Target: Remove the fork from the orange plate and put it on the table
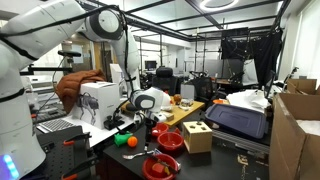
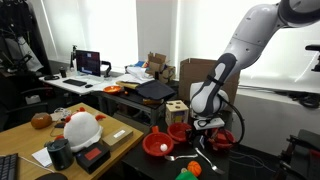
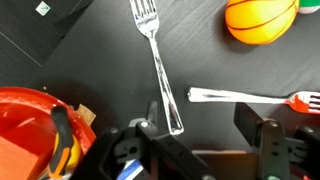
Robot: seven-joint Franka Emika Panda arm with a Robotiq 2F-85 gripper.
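In the wrist view a silver fork (image 3: 160, 70) lies flat on the dark table (image 3: 90, 60), tines pointing away from me. Its handle end rests between my jaws, close to one finger. My gripper (image 3: 205, 125) is open and holds nothing, low over the table. A red-orange plate (image 3: 30, 125) sits at the lower left of that view, beside the gripper, and the fork is off it. In both exterior views the gripper (image 1: 141, 113) (image 2: 206, 135) hangs just above the table near red-orange dishes (image 1: 168, 140) (image 2: 158, 145).
A second fork with a silver handle (image 3: 245, 96) lies across the right of the wrist view. An orange ball (image 3: 260, 20) sits beyond it. A wooden cube (image 1: 197, 135) (image 2: 176, 108) and another red dish (image 1: 160, 167) stand nearby. A green object (image 1: 119, 140) lies near the table edge.
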